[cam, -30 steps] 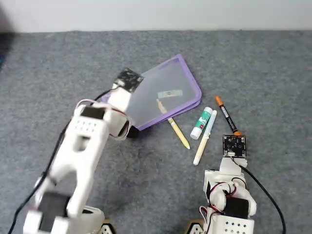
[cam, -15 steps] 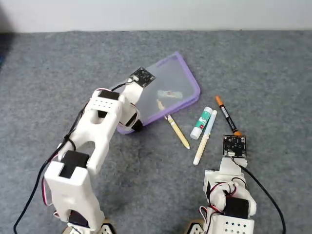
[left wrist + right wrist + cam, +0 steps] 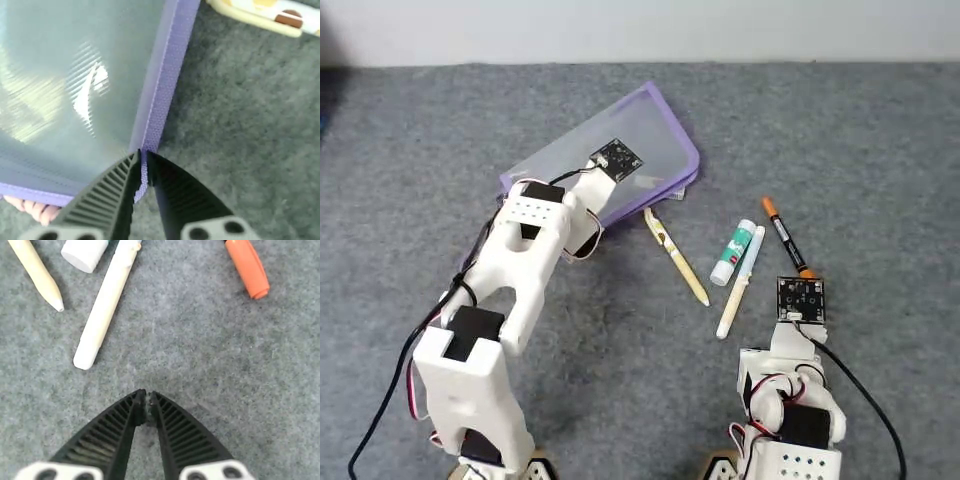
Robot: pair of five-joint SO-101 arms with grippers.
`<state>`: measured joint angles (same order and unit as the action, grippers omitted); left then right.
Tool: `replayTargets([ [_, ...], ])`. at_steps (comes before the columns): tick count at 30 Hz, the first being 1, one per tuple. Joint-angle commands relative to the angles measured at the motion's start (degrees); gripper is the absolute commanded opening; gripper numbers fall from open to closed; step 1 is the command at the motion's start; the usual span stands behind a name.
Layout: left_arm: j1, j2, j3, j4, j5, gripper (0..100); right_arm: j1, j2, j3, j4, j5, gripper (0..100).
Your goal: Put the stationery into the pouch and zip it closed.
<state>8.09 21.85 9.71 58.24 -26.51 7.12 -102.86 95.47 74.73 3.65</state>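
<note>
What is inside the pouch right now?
A small item shows through the translucent pouch, seemingly from beneath it; the pencil, glue stick, pen and marker lie outside on the carpet. The left arm covers part of it, hiding that area.

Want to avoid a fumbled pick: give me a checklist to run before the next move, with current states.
1. Left gripper hold on pouch: ok, shut on its purple edge.
2. Pouch mouth open: cannot tell.
3. Right gripper free: ok, holds nothing.
4. Right gripper ready to grasp: not ok, jaws closed.
5. Stationery inside pouch: not ok; yellow pen, glue stick, cream pen and orange marker lie outside.
</note>
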Motion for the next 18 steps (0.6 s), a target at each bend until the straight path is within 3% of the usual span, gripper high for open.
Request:
replayTargets([
  [1,-1.14,-2.81,-2.33,2.73,0.97,1,-0.57,-0.84,0.97,0.22,0.53,0.9],
  [12,-2.81,-16.97,-1.1,10.55,2.64,1,-0.57,-0.84,0.97,0.22,0.53,0.9],
  [18,-2.99,-23.82,6.37,6.51,2.46,1,-0.57,-0.84,0.97,0.22,0.53,0.9],
])
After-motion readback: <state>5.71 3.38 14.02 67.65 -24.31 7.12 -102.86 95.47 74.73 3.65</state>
